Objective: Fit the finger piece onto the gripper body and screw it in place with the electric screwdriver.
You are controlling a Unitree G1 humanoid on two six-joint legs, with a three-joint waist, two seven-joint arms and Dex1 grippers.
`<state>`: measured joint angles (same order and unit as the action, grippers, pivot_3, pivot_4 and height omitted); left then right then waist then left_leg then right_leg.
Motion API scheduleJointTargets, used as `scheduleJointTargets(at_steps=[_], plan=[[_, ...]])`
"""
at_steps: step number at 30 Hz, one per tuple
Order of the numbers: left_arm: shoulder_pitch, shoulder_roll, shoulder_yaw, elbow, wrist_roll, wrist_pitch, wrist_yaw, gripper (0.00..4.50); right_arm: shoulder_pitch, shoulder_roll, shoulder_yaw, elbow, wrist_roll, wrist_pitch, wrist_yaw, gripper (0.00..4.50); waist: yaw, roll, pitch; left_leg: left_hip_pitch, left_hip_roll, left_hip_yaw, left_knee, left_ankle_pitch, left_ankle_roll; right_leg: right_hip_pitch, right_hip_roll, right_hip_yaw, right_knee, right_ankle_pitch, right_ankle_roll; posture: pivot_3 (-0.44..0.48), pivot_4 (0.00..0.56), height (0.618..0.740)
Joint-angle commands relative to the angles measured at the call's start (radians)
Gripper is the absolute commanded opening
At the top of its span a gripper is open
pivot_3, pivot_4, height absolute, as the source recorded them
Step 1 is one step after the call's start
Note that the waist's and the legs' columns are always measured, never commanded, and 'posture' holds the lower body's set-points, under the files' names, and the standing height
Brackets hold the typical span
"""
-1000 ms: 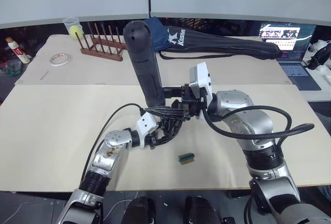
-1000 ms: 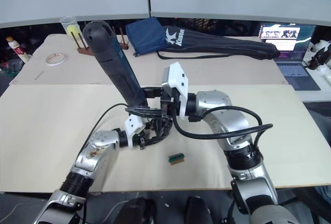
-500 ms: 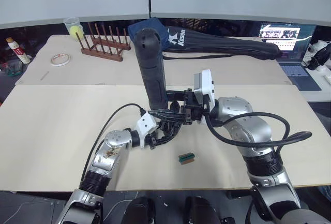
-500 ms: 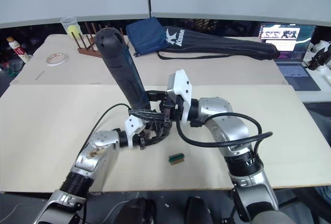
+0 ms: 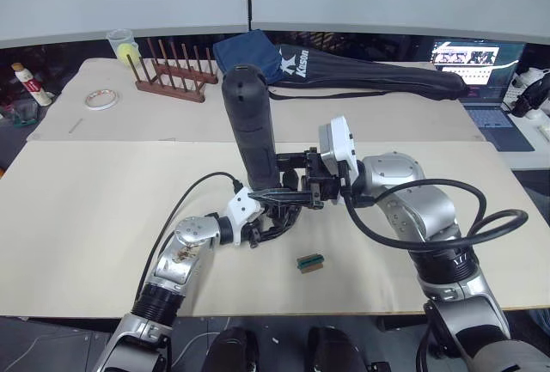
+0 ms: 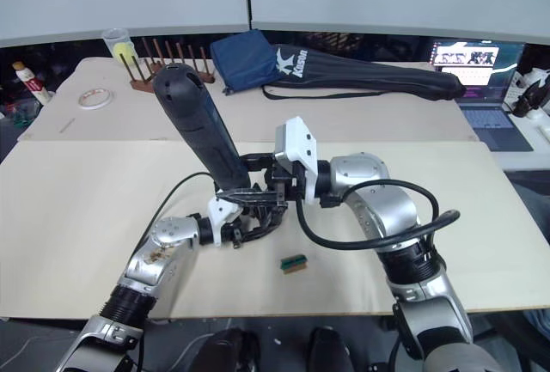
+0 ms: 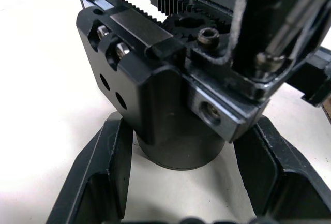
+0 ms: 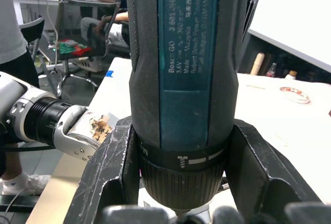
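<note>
the right gripper (image 6: 258,185) is clamped on the lower barrel of the electric screwdriver (image 6: 196,131), a finger on either side of its collar as the right wrist view shows, with the tool standing nearly upright, leaning a little, and its bit end down at the gripper body (image 7: 165,84). the left gripper (image 5: 275,217) is closed around the rounded base of that body, one finger (image 7: 95,177) on each flank, holding it on the tan table (image 5: 86,217). the finger piece looks already seated among the black parts under the tool, though i cannot pick it out for certain. the step in hand seems to be driving the screw: keep the bit square to the screw head, press straight down its axis, and keep the left hold firm so the body cannot twist. a small green block (image 5: 310,261) lies apart, nearer the table edge.
</note>
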<state>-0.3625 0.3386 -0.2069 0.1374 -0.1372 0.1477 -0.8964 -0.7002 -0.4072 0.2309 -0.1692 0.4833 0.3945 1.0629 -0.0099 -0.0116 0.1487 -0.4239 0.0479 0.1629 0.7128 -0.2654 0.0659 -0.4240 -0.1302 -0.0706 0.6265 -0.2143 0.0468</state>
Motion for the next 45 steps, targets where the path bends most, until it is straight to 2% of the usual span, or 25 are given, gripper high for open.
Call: scheduleJointTargets(at_steps=[1, 13, 36, 40, 45], plan=[[-0.025, -0.008, 0.004, -0.024, -0.017, -0.03, -0.008, 2.29, 0.016, -0.004, 0.028, 0.083, -0.046, 0.078, -0.039, 1.9, 0.0, 0.0, 0.0, 0.0, 0.0, 0.0, 0.0, 0.0, 0.0, 0.0, 0.0, 0.0, 0.0, 0.0, 0.0, 0.0, 0.15, 0.74], [-0.028, -0.007, 0.006, -0.024, -0.018, -0.03, -0.008, 2.29, -0.009, -0.01, 0.04, 0.138, -0.072, 0.089, -0.05, 1.9, 0.001, 0.001, -0.001, 0.001, 0.0, 0.0, 0.0, 0.0, 0.0, 0.001, 0.0, 0.0, 0.0, 0.0, 0.0, 0.0, 0.15, 0.74], [-0.041, -0.002, 0.006, -0.01, -0.02, -0.033, -0.019, 2.29, 0.027, -0.056, 0.008, 0.077, -0.061, 0.053, -0.027, 1.9, 0.004, 0.001, -0.001, 0.001, 0.0, -0.001, 0.0, 0.0, 0.0, 0.001, -0.001, 0.0, 0.0, 0.0, 0.0, 0.0, 0.15, 0.74], [-0.046, -0.003, 0.006, -0.007, -0.02, -0.031, -0.021, 2.29, 0.022, -0.07, -0.026, 0.036, -0.031, 0.061, -0.024, 1.9, 0.005, 0.001, -0.001, 0.001, 0.0, -0.001, 0.0, 0.0, 0.0, 0.0, -0.001, 0.0, 0.0, 0.0, 0.0, 0.0, 0.15, 0.74], [-0.047, -0.002, 0.001, -0.006, -0.019, -0.023, -0.027, 2.29, -0.042, 0.003, -0.151, -0.064, 0.106, 0.025, -0.071, 1.9, 0.004, 0.0, 0.0, -0.002, 0.0, 0.0, 0.0, 0.0, 0.0, -0.002, -0.001, 0.0, 0.0, 0.0, 0.0, 0.0, 0.15, 0.74]])
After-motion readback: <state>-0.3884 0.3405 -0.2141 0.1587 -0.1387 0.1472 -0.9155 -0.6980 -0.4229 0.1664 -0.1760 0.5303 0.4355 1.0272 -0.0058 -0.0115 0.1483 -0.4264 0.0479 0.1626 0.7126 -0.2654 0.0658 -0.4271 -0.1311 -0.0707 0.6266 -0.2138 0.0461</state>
